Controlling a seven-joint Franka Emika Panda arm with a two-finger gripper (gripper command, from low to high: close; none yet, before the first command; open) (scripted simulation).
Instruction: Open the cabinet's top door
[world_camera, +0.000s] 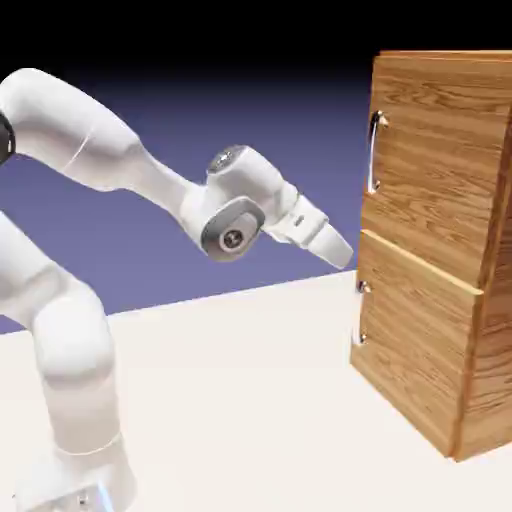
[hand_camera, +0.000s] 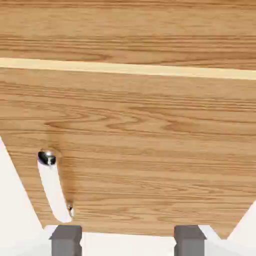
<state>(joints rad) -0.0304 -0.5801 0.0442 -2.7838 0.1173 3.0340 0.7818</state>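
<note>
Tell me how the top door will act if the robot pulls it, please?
The top door looks like a flat wooden panel, so it will probably stay stiff. Its handle is shiny and curved, so it might feel slippery. The door is big beside that handle, so it may feel heavy.

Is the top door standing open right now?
No, the top door sits flush in the front of the cabinet.

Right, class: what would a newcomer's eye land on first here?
Probably the big white arm, sweeping across the exterior view's left and middle. Next, the orange-brown wooden cabinet at its right. In the hand view, a silver handle stands out lower left against the wood grain.
</note>
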